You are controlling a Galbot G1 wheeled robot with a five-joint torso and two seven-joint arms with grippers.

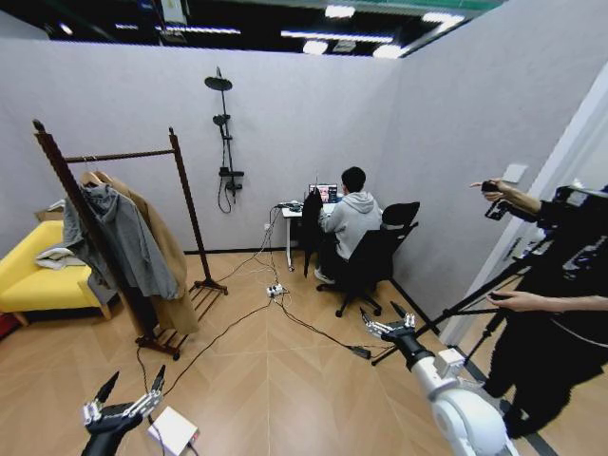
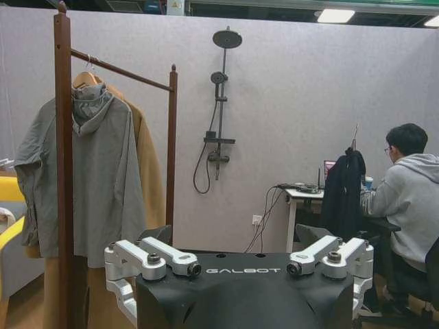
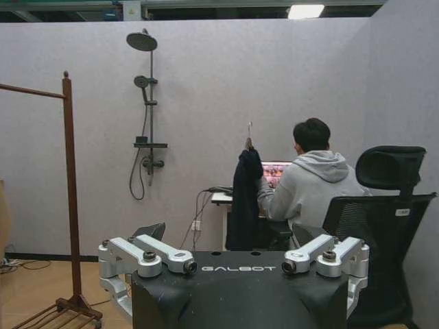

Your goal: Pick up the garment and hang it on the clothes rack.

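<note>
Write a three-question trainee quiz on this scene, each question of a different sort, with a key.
1. True or false: the black garment already hangs on the clothes rack.
2. Multiple choice: what hangs in front on the rack? A) grey hooded jacket B) white shirt C) red scarf
3. Fill in: both the left gripper and the right gripper have their fingers ____.

Key
1. False. It hangs by its hanger hook beside the white desk, apart from the rack.
2. A. The grey hooded jacket covers most of a long tan coat.
3. Open. Both hold nothing, low and in front of the robot, far from garment and rack.
</note>
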